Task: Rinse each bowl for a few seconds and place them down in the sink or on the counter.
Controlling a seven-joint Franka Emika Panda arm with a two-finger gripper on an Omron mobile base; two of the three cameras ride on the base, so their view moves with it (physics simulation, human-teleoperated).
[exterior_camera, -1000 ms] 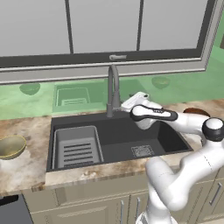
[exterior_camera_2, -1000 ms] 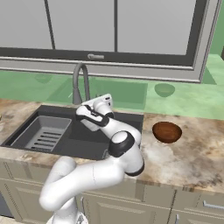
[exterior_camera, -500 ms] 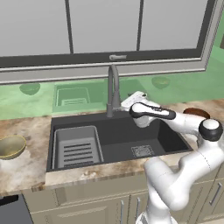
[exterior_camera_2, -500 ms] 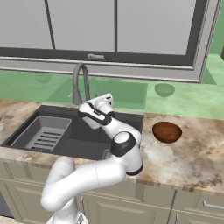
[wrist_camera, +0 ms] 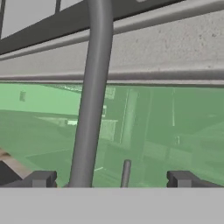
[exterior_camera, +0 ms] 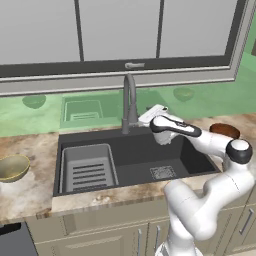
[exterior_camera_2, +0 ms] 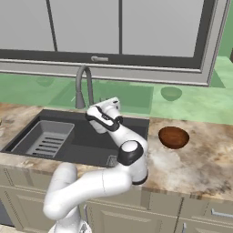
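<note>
Gripper (wrist_camera: 111, 179) at the faucet (exterior_camera: 129, 102), fingers spread and holding nothing.
Likely reaching to start water; olive bowl (exterior_camera: 12, 167) and brown bowl (exterior_camera_2: 173, 137) wait on counter (exterior_camera_2: 200, 159) either side of sink (exterior_camera: 135, 157).

Kitchen, rendered. Dark inset sink (exterior_camera: 135, 160) with grey gooseneck faucet (exterior_camera: 129, 102); mottled stone worktop (exterior_camera_2: 195, 159); beige base cabinets (exterior_camera_2: 136, 214) below; wide window (exterior_camera: 120, 35) over green glossy backsplash (exterior_camera_2: 191, 102).
</note>
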